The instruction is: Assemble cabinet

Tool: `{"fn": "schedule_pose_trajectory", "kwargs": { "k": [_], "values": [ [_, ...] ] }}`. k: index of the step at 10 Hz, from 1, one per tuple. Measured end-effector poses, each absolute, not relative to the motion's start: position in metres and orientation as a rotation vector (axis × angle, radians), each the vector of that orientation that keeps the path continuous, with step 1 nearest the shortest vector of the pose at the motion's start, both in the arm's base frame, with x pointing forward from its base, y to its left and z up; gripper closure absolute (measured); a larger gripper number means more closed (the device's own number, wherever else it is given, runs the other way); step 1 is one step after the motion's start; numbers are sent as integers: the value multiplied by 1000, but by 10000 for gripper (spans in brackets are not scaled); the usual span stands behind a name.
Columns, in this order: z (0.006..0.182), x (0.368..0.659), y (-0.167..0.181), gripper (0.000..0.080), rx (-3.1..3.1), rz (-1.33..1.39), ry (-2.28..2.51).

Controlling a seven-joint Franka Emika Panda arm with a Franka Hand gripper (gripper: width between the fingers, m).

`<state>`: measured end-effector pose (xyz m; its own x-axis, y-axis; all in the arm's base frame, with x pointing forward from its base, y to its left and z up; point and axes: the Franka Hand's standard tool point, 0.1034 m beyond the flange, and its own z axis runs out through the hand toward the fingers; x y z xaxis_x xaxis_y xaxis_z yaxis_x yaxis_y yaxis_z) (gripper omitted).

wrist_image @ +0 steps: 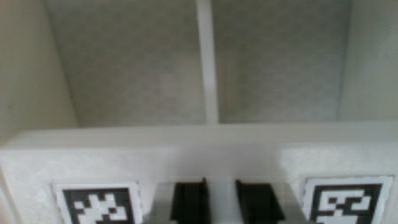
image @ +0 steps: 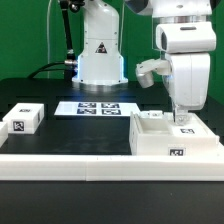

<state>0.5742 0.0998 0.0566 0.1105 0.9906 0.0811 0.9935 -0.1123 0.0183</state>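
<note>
The large white plastic tagged box, the cabinet, sits on the table just beside the marker board. It is probably rigid, light and smooth, so grip a thin wall. The end effector is at its rim; I cannot tell whether the fingers are apart or together.

One cabinet at four o'clock on the table, one small tagged white block at nine o'clock, one marker board near centre, one robot arm.
</note>
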Motion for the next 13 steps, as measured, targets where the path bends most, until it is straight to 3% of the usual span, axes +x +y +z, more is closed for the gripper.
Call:
{"fn": "schedule_pose_trajectory", "kwargs": {
  "k": [3, 4, 5, 6, 7, 8, 9, 13],
  "values": [
    [56, 574, 100, 729, -2310, -107, -2064],
    [56, 574, 100, 632, -2309, -107, -2064],
    [56, 574, 100, 449, -2309, -107, -2064],
    [56, 574, 100, 314, -2309, -107, -2064],
    [56, 574, 100, 314, -2309, -107, -2064],
    [56, 574, 100, 114, -2309, -107, -2064],
    [56, 574, 100, 35, -2309, -107, -2064],
    [58, 573, 100, 1, -2314, -106, -2060]
  ]
}}
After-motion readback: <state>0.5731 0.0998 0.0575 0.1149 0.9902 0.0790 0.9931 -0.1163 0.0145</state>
